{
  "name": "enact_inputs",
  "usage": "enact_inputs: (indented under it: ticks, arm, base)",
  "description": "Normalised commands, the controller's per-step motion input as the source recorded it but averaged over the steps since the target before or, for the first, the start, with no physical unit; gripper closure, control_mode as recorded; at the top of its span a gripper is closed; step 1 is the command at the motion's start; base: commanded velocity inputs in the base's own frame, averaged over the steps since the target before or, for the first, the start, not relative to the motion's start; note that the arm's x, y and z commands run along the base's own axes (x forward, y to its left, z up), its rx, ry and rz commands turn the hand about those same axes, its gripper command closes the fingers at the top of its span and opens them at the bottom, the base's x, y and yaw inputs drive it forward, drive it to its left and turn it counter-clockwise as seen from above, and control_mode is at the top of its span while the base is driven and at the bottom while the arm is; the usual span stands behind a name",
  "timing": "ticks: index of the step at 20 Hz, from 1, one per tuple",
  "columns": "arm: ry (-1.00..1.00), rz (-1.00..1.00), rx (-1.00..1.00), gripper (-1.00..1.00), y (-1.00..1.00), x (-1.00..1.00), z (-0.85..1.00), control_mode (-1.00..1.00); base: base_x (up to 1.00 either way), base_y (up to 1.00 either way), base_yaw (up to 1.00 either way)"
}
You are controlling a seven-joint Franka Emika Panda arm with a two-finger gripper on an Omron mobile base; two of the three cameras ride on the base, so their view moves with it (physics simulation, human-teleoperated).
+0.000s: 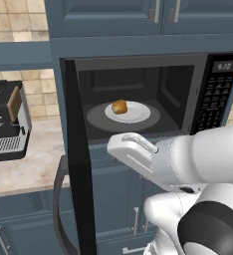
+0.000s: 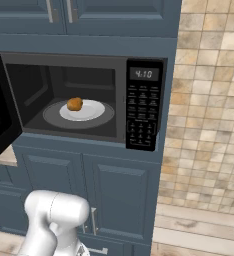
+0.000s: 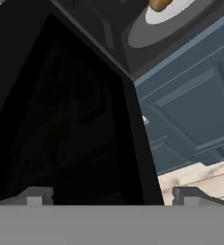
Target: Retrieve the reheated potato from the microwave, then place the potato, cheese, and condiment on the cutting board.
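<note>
At the bottom of the hand view, our gripper [image 3: 111,194] is showing its two fingertips [image 3: 35,195] standing wide apart, with nothing between them. We are looking past them at the inner face of the microwave door [image 3: 61,110], which is swung fully open and is looming dark and close in front of the hand; whether the tips are touching it we cannot tell. Beyond the door's edge, blue cabinet fronts [image 3: 190,110] are running below the oven.

In the left base view our white arm [image 1: 188,164] is reaching low in front of the microwave [image 1: 138,94], just beside the open door [image 1: 78,164]. Inside the cavity the potato [image 1: 119,106] is sitting on a white plate [image 1: 136,113], near the plate's left edge, and the plate is resting on the grey turntable [image 1: 96,118]. The keypad panel [image 2: 141,115] is standing at the microwave's right side. On the counter [image 1: 34,164] to the left, a coffee machine [image 1: 6,122] is standing at the far edge.
</note>
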Motion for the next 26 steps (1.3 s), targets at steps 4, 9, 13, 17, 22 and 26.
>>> enact_inputs:
  ticks: [4,9,13,17,22,26]
  arm:
    - [-0.14,0.00,-0.07,-1.00,-0.54,0.00,0.23,-1.00]
    - [-0.32,0.00,-0.16,-1.00,-0.51,0.00,0.19,-1.00]
    - [-0.43,0.00,-0.24,-1.00,-0.49,0.01,0.12,-1.00]
    - [-0.18,-0.10,-0.25,-1.00,-0.47,0.14,0.08,-1.00]
    - [0.10,-0.21,-0.13,-1.00,-0.37,0.39,0.25,-1.00]
    - [0.27,-0.13,-0.03,-1.00,-0.28,0.42,0.28,-1.00]
  base:
    - [0.00,0.00,0.00]
    - [0.00,0.00,0.00]
    - [0.00,0.00,0.00]
    - [0.00,0.00,0.00]
    - [0.00,0.00,0.00]
    - [0.00,0.00,0.00]
